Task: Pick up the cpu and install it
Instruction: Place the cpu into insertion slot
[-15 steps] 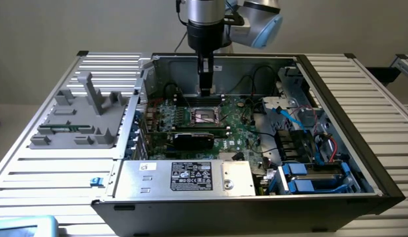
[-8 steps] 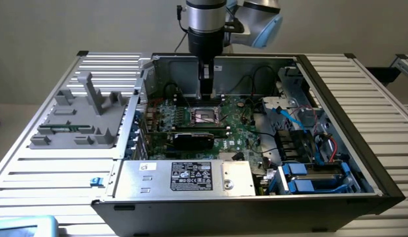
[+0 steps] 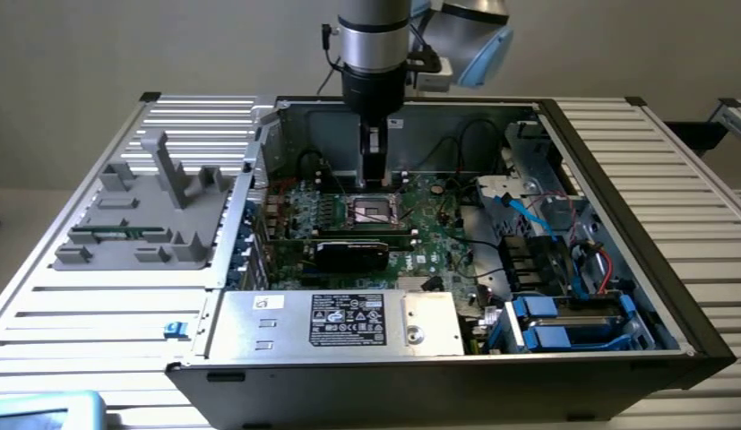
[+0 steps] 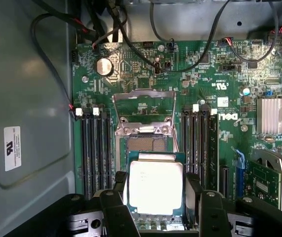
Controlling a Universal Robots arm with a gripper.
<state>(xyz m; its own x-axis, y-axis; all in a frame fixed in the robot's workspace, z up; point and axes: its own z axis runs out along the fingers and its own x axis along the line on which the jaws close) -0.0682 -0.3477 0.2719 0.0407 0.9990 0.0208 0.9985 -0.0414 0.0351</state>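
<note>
Jaws are clamped on the cpu (image 4: 155,186), a black finger (image 4: 192,190) pressed on each of two opposite edges, silver top facing my wrist camera. Just beyond the jaws I see the open socket (image 4: 148,143) on the green motherboard (image 4: 220,74), its metal retention frame (image 4: 143,129) lifted. Memory slots (image 4: 94,148) run along either side of the jaws. In the exterior view they hang inside the computer case (image 3: 406,394), close above the socket.

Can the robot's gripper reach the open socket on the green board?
Probably yes. The gripper, holding the cpu, hangs close above the socket; its metal frame is flipped up and nothing lies between them.
</note>
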